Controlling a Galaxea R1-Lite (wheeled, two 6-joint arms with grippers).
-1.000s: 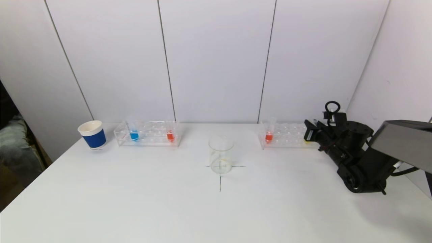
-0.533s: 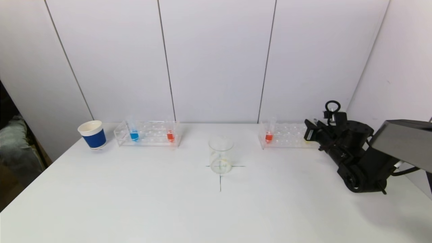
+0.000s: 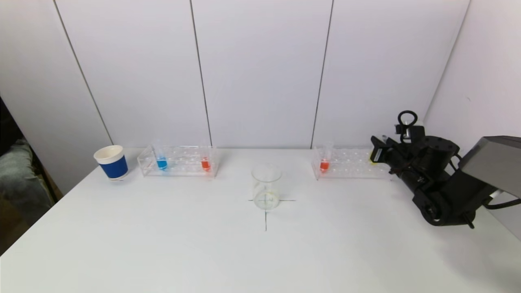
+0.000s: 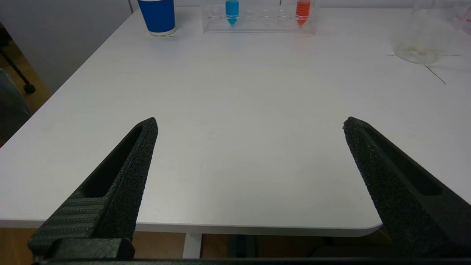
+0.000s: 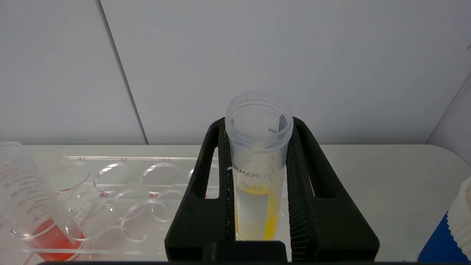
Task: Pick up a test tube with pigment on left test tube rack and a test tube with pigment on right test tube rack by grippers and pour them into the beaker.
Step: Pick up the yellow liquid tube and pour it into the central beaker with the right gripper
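1. White bench (image 3: pixel 171 244) before pale wall panels, with a blue cup (image 3: pixel 111 162) at the far left.
2. Right hand (image 5: pixel 257 173) clamped on the yellow tube (image 5: pixel 258 165), held upright at the right rack's (image 3: pixel 350 165) far end; whether fully clear of its hole, cannot tell.
3. Left hand (image 4: pixel 250 125) parked wide apart and empty at the near bench edge, well apart from the left rack (image 3: pixel 179 161).
4. Blue tube (image 3: pixel 161 160) and red tube (image 3: pixel 205 160) seated in the left rack; another red tube (image 3: pixel 324 161) in the right rack.
5. Beaker (image 3: pixel 266 186) at the centre cross, apparently empty.
6. Judged early: one grasp made; left pick and both pours outstanding.
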